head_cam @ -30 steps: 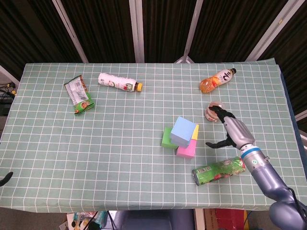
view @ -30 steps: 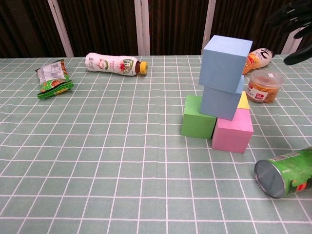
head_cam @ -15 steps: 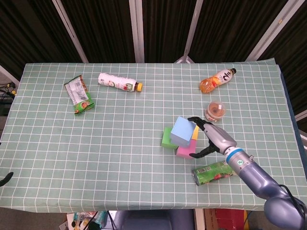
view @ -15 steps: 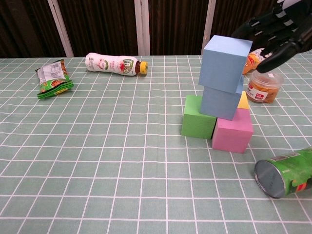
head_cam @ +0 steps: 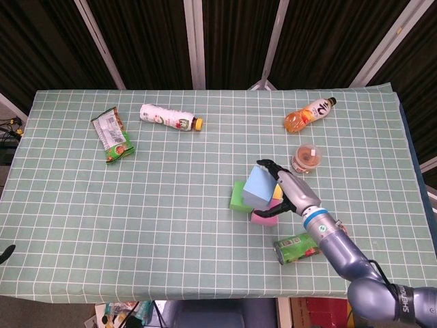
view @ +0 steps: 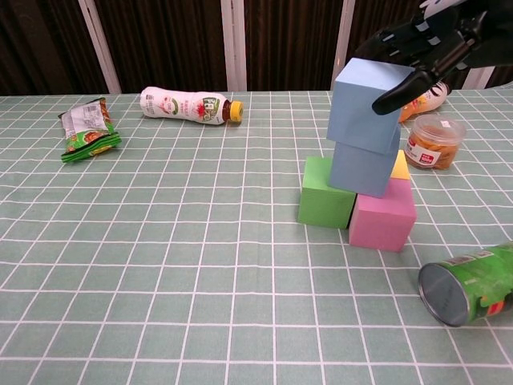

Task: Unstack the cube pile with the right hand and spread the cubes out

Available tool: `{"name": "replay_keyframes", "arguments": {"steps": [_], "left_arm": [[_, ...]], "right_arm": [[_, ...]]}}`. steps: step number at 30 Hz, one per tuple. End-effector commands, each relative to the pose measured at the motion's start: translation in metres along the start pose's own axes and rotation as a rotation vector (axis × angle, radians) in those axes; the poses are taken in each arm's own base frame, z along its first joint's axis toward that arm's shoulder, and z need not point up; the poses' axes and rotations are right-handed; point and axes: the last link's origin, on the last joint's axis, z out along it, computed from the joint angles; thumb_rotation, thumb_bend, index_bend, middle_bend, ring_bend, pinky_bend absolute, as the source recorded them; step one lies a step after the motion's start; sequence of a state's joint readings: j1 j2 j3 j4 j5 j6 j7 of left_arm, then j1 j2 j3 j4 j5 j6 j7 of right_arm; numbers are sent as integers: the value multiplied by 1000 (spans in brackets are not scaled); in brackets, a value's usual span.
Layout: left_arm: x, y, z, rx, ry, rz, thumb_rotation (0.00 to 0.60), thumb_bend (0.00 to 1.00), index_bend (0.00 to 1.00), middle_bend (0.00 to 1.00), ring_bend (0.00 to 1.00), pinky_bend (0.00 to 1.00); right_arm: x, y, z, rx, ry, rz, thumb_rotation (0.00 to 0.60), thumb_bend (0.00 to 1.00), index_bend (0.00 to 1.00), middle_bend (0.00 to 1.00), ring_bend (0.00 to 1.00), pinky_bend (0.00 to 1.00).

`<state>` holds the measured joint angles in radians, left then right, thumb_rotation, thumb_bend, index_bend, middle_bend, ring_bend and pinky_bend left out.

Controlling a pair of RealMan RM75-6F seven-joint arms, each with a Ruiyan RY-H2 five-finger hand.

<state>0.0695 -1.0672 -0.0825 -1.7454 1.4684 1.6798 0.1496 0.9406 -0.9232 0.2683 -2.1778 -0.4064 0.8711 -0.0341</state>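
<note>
- while the right hand [view: 425,50] reaches over the pile, its dark fingers [view: 394,98] are spread around the top blue cube [view: 369,103], one lying against the cube's right face and others above its top edge; whether they actually grip it, i cannot tell.
- from the head view the right hand [head_cam: 285,193] sits just beside the stack, thumb and fingers apart on either side of the blue cube [head_cam: 259,186].
- that top blue cube rests, slightly turned, on a second blue cube [view: 362,167].
- under those, the green cube [view: 325,204] sits at the left, the pink cube [view: 382,216] in front at the right, and a yellow cube [view: 401,165] peeks out behind the pink one; all are touching.
- near the pile, a green can [view: 470,285] lies on its side towards the front right.
- a small lidded cup [view: 434,142] stands just behind the stack to the right, with an orange drink bottle [head_cam: 310,113] lying further back.
- well apart to the left, a white bottle [view: 189,106] and a snack packet [view: 90,128] lie on the checked tablecloth [view: 160,265].
- the left hand is out of sight except for a dark fingertip at the left edge of the head view.
</note>
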Motion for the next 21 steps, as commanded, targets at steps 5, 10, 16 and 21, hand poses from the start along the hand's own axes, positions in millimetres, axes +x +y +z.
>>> {"name": "replay_keyframes", "arguments": {"steps": [5, 10, 16, 21], "left_arm": [[1, -1, -1, 6, 2, -6, 600, 150, 194, 41, 0, 0], [1, -2, 0, 9, 0, -7, 600, 149, 194, 41, 0, 0], [1, -2, -1, 10, -1, -9, 600, 149, 197, 41, 0, 0], [1, -2, -1, 13, -1, -7, 600, 150, 197, 41, 0, 0]], "right_arm": [[-1, -1, 11, -8, 75, -60, 600, 197, 238, 312, 328, 23], [-2, 0, 16, -7, 213, -104, 600, 280, 427, 480, 501, 147], [-8, 8, 20, -17, 210, -70, 600, 342, 427, 499, 534, 175], [-7, 10, 20, -3, 229, -73, 600, 346, 427, 499, 533, 175]]}}
